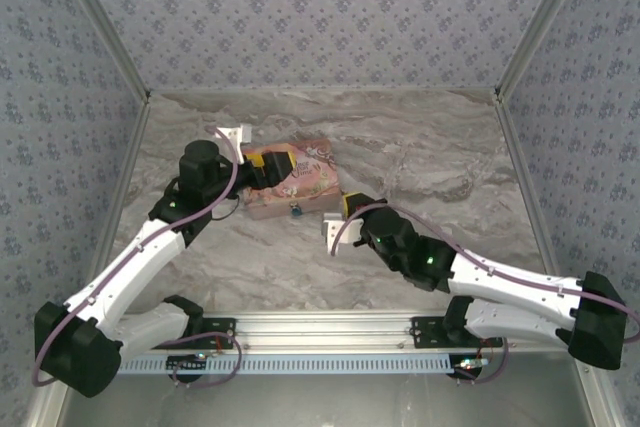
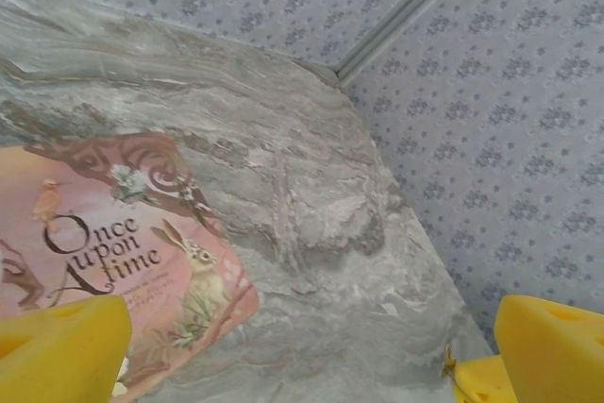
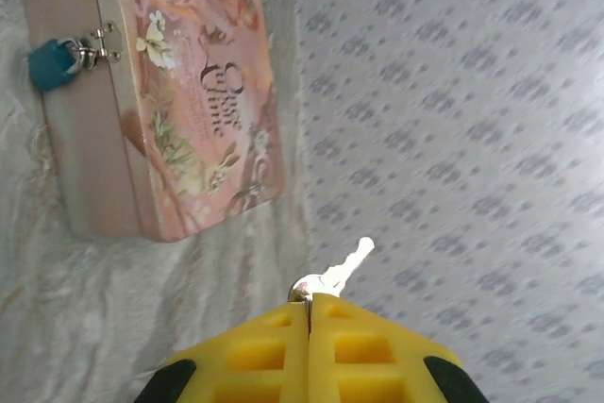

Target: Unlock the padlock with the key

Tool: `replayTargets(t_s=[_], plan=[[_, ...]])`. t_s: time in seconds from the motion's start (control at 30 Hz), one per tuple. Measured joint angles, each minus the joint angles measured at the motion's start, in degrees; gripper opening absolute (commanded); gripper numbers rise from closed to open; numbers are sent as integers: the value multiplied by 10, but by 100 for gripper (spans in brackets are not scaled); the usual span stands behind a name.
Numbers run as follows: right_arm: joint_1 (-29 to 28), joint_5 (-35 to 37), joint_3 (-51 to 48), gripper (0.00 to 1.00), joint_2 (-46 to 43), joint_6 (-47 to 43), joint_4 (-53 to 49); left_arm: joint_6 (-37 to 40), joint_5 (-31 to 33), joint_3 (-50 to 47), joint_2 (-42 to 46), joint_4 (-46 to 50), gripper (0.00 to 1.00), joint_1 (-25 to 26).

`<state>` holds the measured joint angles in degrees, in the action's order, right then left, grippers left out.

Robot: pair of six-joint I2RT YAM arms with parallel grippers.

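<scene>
A tiny blue padlock (image 3: 52, 61) hangs by its metal shackle from the clasp on the front wall of the pink illustrated tin (image 3: 193, 82); from above the padlock (image 1: 296, 211) shows as a small blue dot at the tin's (image 1: 300, 179) near side. My right gripper (image 3: 310, 307) is shut on a small silver key (image 3: 342, 269), whose blade sticks out past the yellow fingertips, well short of the padlock. My left gripper (image 2: 311, 351) is open over the tin's lid (image 2: 104, 233), one yellow finger (image 2: 61, 351) above the lid and the other finger (image 2: 552, 346) off to the side.
The marble-patterned tabletop (image 1: 420, 157) is walled on three sides by blue-patterned panels (image 1: 320, 7). The right arm (image 1: 470, 272) reaches in from the near right; the left arm (image 1: 150, 247) comes from the near left.
</scene>
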<state>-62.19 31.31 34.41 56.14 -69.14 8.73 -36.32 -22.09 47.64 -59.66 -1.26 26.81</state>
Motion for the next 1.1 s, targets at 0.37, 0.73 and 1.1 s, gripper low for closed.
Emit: replayTargets(t_s=[0.37, 0.73, 1.1], plan=[[3, 8, -28, 0, -38, -143, 86, 10, -75, 22, -20, -20, 93, 37], [10, -8, -29, 0, -44, -167, 117, 4, -95, 38, -72, -64, 87, 91], [38, -41, -26, 0, -61, -130, 93, -24, -87, 41, -86, -114, 82, 97]])
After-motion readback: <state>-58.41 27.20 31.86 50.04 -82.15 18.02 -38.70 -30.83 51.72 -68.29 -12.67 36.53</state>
